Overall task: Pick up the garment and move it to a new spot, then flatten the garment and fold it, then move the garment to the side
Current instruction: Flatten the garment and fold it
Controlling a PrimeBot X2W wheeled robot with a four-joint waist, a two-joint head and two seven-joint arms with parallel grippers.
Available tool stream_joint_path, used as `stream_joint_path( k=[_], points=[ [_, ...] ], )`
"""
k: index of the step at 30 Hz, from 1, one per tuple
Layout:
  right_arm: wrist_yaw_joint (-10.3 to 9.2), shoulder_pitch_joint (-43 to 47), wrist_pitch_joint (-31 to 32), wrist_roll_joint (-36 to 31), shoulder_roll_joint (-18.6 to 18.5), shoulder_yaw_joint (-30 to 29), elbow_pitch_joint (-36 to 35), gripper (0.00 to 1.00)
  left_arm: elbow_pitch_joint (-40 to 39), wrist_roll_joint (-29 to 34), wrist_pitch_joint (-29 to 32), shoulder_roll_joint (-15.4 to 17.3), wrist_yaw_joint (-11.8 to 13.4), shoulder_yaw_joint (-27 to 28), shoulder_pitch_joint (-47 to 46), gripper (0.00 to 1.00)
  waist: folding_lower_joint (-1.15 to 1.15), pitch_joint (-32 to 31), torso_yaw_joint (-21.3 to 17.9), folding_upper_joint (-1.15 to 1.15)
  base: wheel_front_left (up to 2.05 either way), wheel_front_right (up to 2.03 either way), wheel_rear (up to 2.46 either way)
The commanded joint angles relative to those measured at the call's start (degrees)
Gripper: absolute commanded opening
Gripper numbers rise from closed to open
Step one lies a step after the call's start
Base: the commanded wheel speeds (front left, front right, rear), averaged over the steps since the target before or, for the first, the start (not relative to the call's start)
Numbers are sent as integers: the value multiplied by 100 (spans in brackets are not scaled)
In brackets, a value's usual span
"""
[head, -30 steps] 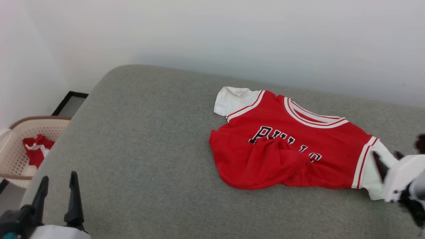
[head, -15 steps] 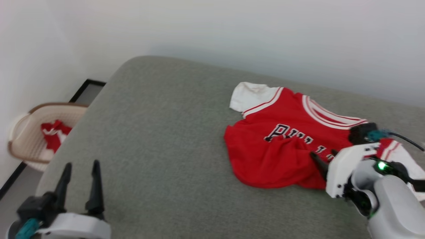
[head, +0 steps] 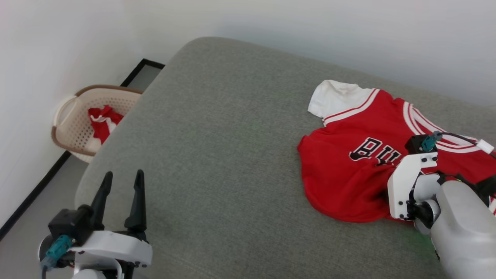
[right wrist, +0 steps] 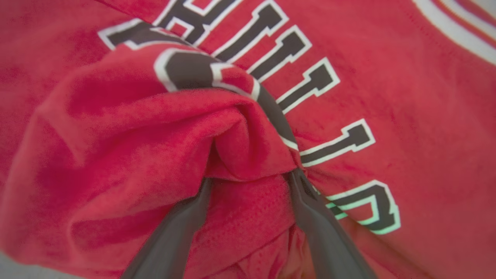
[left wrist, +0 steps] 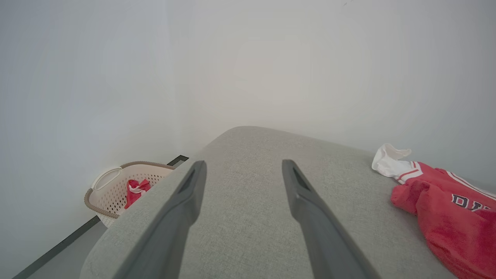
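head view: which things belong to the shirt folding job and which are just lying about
Job: garment; right gripper open, buried in its folds; left gripper open, clear of it; grey cushion it lies on.
Lying about: basket on the floor; red cloth in it.

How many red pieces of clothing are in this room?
2: a red shirt lying crumpled on the grey couch, and another red piece in the basket beside the couch, at left. More may be hidden beneath it.
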Motion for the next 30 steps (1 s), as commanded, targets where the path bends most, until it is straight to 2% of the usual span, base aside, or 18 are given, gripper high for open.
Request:
stream_joint_path(
  k=[1,2,3,4,11,15,17,20,25,30],
  points=[
    [-11,159,85,-52,60,36,213,100,22,40,-8,-5,-28,11,-47,100,0,130,138,0,0,0,0],
    [-11,137,147,-99,97,69,361,100,51,40,-18,-20,-45,18,-65,100,0,135,152,0,0,0,0],
    [-9,98,128,-126,124,78,467,36,80,41,-27,-31,-49,25,-74,100,0,141,165,0,0,0,0],
    [-9,62,139,-160,135,104,578,0,111,42,-34,-39,-47,42,-80,100,0,143,174,0,0,0,0],
    [-2,-222,-5,-73,299,332,788,0,200,52,-52,-22,-61,179,-12,100,0,64,56,0,0,0,0],
    [25,-198,180,281,377,960,521,0,181,60,-59,25,-41,274,62,100,0,-11,-94,0,0,0,0],
    [25,-119,307,585,301,1381,232,0,155,58,-61,37,-28,322,99,100,0,-54,-175,0,0,0,0],
    [15,21,533,1131,-36,2061,-341,0,114,64,-58,65,-12,382,164,100,0,-121,-298,0,0,0,0],
    [-10,348,926,1987,-801,3099,-1429,0,73,67,-60,110,17,455,274,100,0,-245,-502,0,0,0,0],
    [-10,711,1212,2722,-1562,3751,-2497,0,24,54,-60,161,57,520,417,100,0,-365,-672,0,0,0,0]
  ],
)
